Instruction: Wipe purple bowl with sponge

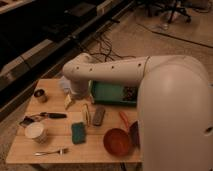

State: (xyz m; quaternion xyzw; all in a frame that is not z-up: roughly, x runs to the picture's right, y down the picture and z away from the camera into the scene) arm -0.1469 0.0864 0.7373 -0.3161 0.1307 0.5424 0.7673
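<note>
Camera view looks down on a pale wooden table (87, 152), with the robot's smooth white arm (115, 72) reaching in from the right. Its bulky rounded shell fills the right side and cuts off that end of the table. Any lettering on the things is too blurred to read; a small metal can (40, 95) at the far left shows only as a dull cylinder.

The end effector (77, 107) hangs from the wrist above the middle of the table, its two pale fingers (86, 114) spread apart with nothing between them: open and empty. The sponge (78, 132), a soft teal rectangular block, lies flat on the table just on the near side of the end effector, apart from the fingers.

The purple bowl (134, 134) sits at the near right, dark and round, mostly hidden by the arm's shell so that only its left part shows. It is just beside the orange-red bowl (117, 141), round and shallow; whether the two touch cannot be told. An orange handle (124, 119) slants behind them.

A dark grey flat bar (99, 115) lies just right of the fingers. Behind it a green tray (110, 92), partly covered by the arm, holds something dark and speckled that is hard to make out. On the left are a white cup (36, 131), a fork (50, 151) and a black-handled tool (50, 115)
</note>
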